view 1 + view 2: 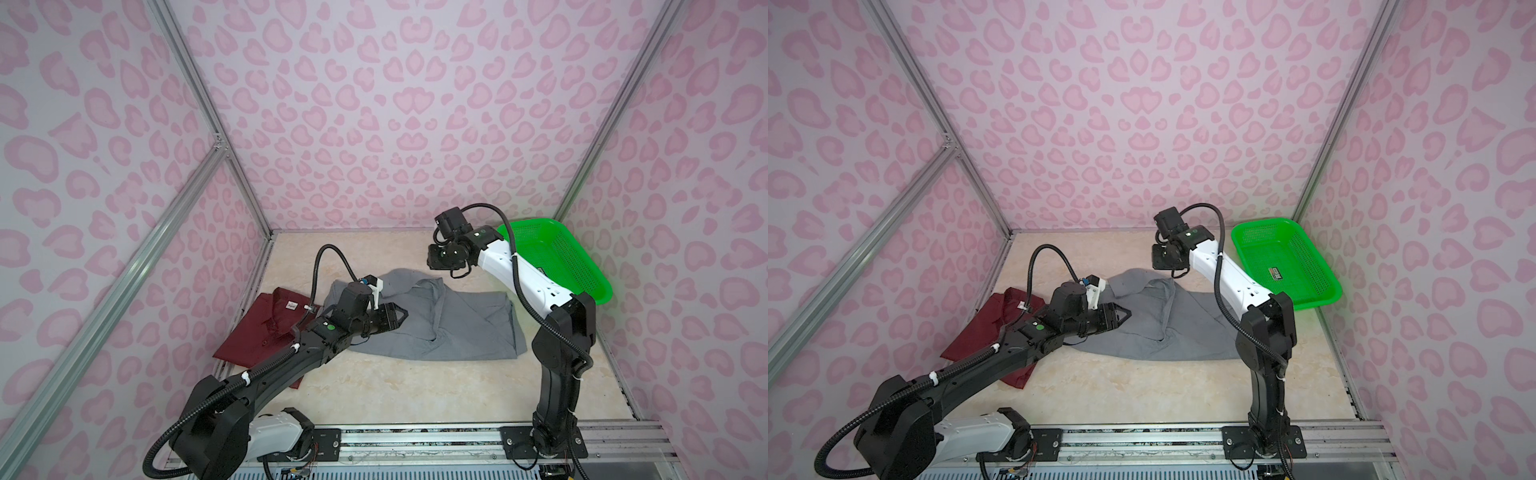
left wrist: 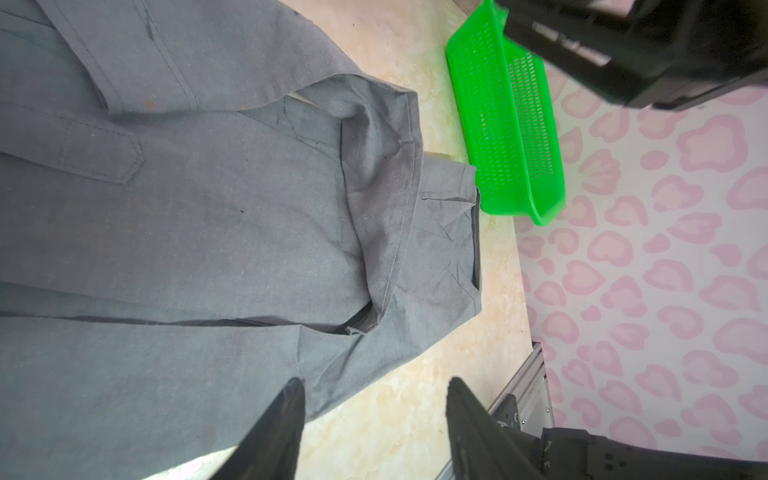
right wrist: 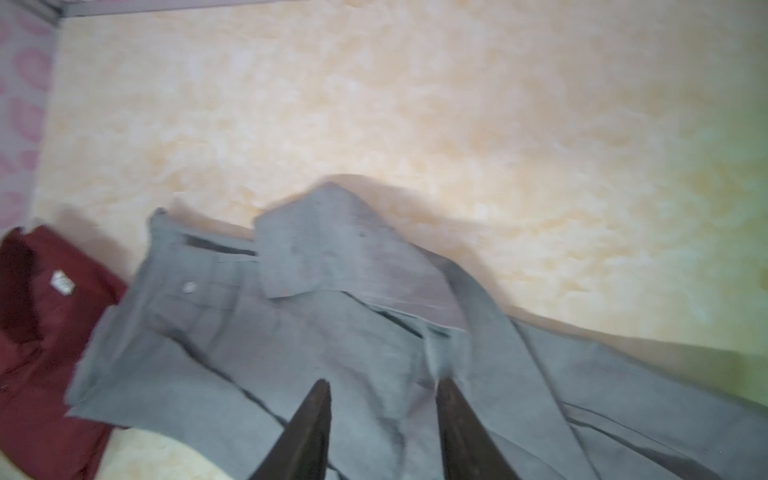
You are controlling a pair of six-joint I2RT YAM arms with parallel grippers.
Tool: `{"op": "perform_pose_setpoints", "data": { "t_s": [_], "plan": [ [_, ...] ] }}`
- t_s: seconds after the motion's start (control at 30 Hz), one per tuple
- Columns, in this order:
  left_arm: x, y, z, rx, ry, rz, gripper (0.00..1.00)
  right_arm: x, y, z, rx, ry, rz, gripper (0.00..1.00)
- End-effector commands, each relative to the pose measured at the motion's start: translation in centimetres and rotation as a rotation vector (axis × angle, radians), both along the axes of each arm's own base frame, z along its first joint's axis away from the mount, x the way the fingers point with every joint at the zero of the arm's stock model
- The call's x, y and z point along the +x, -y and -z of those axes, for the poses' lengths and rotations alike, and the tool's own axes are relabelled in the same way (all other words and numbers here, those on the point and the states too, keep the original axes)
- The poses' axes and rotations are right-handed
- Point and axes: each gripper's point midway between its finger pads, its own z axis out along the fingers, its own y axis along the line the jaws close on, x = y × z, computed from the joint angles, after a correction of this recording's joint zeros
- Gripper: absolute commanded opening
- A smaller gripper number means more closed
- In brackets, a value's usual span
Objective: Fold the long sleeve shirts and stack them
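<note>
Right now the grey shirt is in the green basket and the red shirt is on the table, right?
Not quite. The grey shirt isn't in the basket; it lies on the table, as both top views show. The basket holds no shirt. The red shirt is on the table, as you said.

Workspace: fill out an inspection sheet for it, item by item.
Surface: marbled beige table, no spills seen.
Job's things: grey shirt lies rumpled mid-table, not folded flat; maroon shirt lies folded at the left edge, partly under the left arm.
Clutter: green basket at the right rear, no garment in it.
Grippers: left gripper part open, raised over the grey shirt; right gripper open, raised near its collar, holding nothing.
Cables: black hoses loop over both wrists, off the cloth.
Surroundings: pink patterned walls, aluminium frame bars; nothing else seen.
</note>
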Motion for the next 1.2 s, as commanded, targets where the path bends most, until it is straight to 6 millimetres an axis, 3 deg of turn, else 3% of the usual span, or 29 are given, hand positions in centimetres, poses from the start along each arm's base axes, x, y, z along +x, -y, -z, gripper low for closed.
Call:
{"op": "perform_pose_setpoints", "data": {
  "t_s": [0.0,0.1,0.23,0.33,0.53,0.67,0.73,0.9,1.07,1.17],
  "plan": [
    [0.4,-0.4,-0.2,0.035,0.031,-0.002,0.57,1.2,3.1,1.8,0.029,0.021,0.061,0.39],
    [0.5,-0.8,0.2,0.054,0.025,-0.013,0.61,0.8,3.9,5.2,0.06,-0.054,0.068,0.37],
    [0.7,-1.5,0.6,0.079,0.021,-0.041,0.64,-0.1,1.0,9.1,0.086,-0.142,0.0,0.35],
    [0.8,-1.9,0.9,0.095,0.014,-0.057,0.67,-0.7,-0.6,10.6,0.078,-0.157,-0.025,0.35],
    [1.8,-3.8,2.8,0.139,-0.041,-0.13,0.74,-2.8,-4.8,9.9,0.097,-0.108,-0.106,0.35],
    [3.4,-6.2,4.4,0.143,-0.114,-0.227,0.76,-4.5,-6.5,10.8,0.091,-0.118,-0.148,0.35],
    [4.4,-6.3,5.0,0.128,-0.149,-0.249,0.77,-5.3,-6.4,11.9,0.081,-0.134,-0.153,0.34],
    [6.9,-4.7,6.2,0.108,-0.234,-0.274,0.76,-5.3,-5.7,11.6,0.096,-0.13,-0.139,0.34],
    [9.2,-4.5,8.1,0.187,-0.3,-0.329,0.74,-5.3,-5.0,9.3,0.12,-0.09,-0.143,0.34],
    [10.3,-5.4,9.7,0.284,-0.337,-0.374,0.71,-5.4,-3.8,6.5,0.095,-0.015,-0.138,0.36]
  ]
}}
